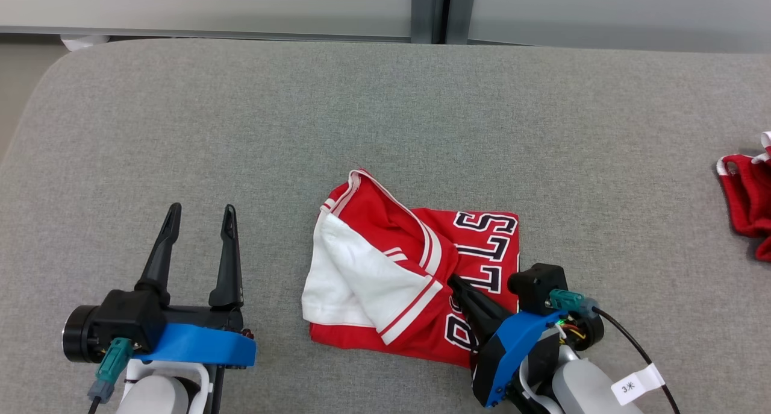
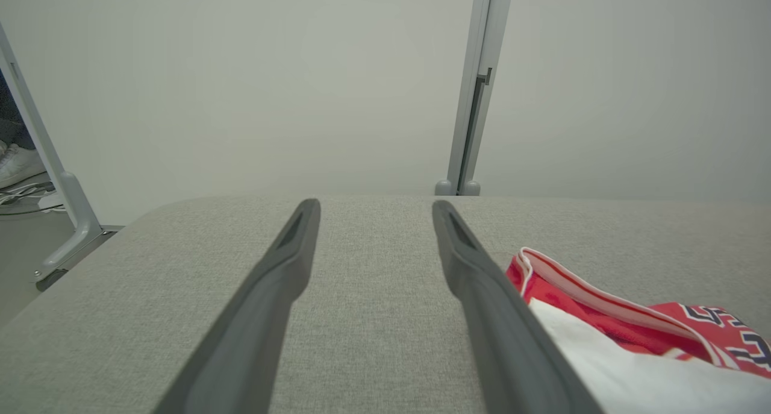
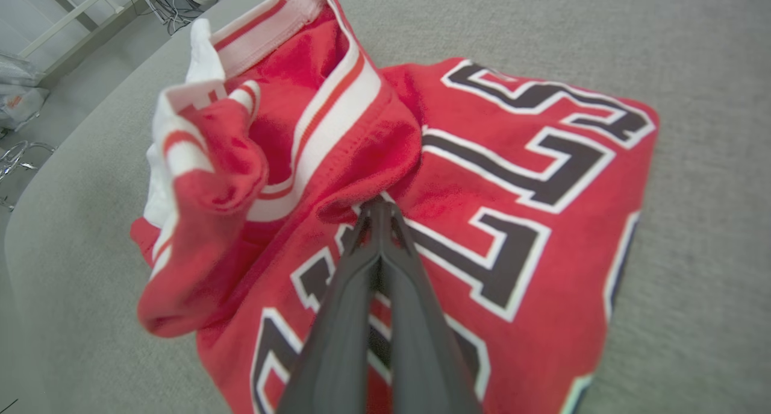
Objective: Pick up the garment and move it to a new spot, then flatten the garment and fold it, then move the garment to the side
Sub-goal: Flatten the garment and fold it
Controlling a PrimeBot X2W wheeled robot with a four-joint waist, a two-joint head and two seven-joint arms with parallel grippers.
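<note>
The garment (image 1: 385, 263) is laid folded at the middle of the grey surface (image 1: 385, 112). The right pincer (image 3: 376, 204) is clamped together on a red fold at its near right part. The left pincer (image 1: 202, 212) is held apart, left of the garment.

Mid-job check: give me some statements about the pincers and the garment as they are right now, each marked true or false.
1. The left pincer is open and apart from the red jersey with black-and-white lettering. True.
2. The right pincer stands wide open above the jersey. False: it is shut on a fold of the jersey.
3. The jersey lies spread flat on the grey fabric-covered table. False: it is bunched, with its white inside showing.
4. A second red garment lies on the table, far right in the head view. True.
</note>
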